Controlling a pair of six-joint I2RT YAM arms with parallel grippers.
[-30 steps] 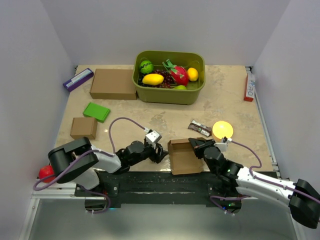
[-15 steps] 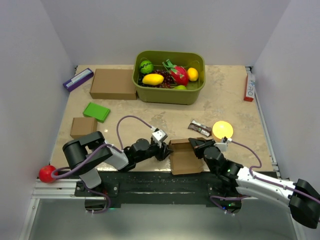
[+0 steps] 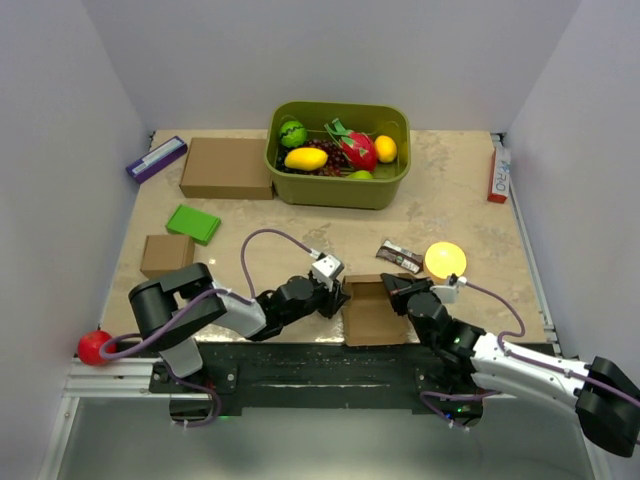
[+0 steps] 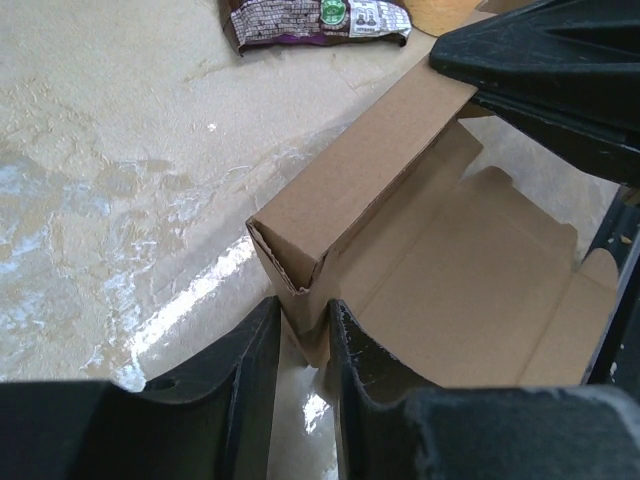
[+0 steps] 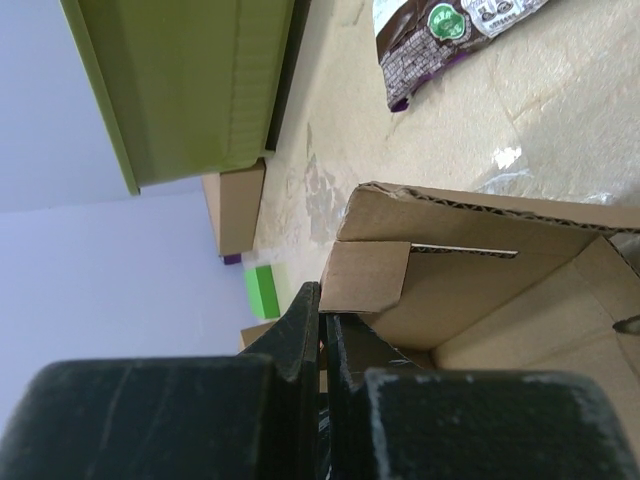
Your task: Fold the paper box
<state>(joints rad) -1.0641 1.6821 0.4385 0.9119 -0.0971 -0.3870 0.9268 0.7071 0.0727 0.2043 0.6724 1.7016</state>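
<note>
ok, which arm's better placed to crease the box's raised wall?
Left, I'd say. The left pincer sits astride the end of a raised wall of the box, touching both faces. The right pincer is shut, its tips at a flap on the other side.

Matt card on your glossy worktop (image 4: 120, 200)
Your paper box (image 4: 440, 270) is dull, smooth brown cardboard with fluting showing at its cut edges. The worktop is polished marbled beige and throws glare. At twelve o'clock from the box, a snack wrapper (image 4: 315, 18) looks like shiny film. The left pincer (image 4: 302, 320) is matt black plastic.
</note>
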